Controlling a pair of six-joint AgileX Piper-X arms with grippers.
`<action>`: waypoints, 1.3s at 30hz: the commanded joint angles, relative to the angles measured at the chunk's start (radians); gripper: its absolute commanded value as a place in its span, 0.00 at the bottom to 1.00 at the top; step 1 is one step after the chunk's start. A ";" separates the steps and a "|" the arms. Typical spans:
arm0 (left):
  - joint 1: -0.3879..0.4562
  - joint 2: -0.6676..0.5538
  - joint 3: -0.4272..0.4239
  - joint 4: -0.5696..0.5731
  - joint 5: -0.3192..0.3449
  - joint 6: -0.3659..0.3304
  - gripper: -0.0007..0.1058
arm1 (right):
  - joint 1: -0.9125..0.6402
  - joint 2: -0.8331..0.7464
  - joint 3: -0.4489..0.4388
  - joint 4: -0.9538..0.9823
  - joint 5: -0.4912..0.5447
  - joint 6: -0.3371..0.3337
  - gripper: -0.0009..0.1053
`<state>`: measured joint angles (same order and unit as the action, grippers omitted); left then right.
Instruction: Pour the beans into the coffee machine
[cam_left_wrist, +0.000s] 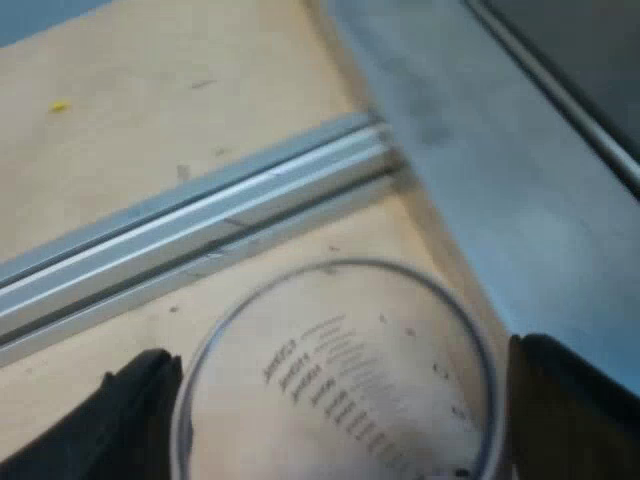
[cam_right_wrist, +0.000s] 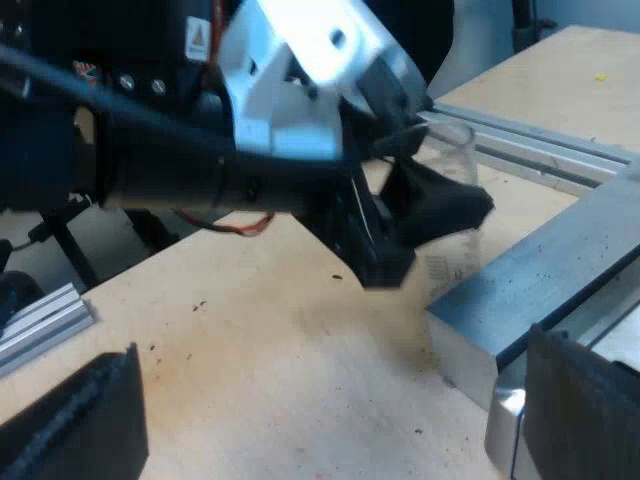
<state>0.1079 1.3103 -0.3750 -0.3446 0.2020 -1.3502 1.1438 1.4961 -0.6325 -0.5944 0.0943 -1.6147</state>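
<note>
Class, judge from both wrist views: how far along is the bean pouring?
Done: the left pincer grips the measuring glass. In hand: the glass is beside a grey metal surface, no beans visible inside. Left: the pour, unless already made; I cannot tell. The right pincer is open.

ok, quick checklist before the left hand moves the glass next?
1. Left hand shut on measuring glass: ok.
2. Glass loaded: not ok, looks empty.
3. Clearance to grey metal edge: cannot tell, very close.
4. Right hand open, empty, apart from the left arm: ok.
5. Glass lifted off tabletop: cannot tell.
</note>
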 joint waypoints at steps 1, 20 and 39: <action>-0.040 -0.006 -0.003 0.003 -0.124 0.033 0.63 | 0.000 -0.003 -0.001 -0.016 0.000 0.005 0.74; -0.053 -0.109 -0.003 0.499 -0.164 -0.047 0.63 | 0.000 -0.003 -0.001 -0.013 -0.002 0.019 0.74; -0.053 -0.774 -0.110 1.182 -0.177 -0.295 0.63 | 0.000 -0.425 -0.009 0.612 -0.023 -0.002 0.74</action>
<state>0.0586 0.5708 -0.4594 0.7977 0.0372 -1.6167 1.1438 1.1354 -0.6325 -0.0832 0.0741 -1.6032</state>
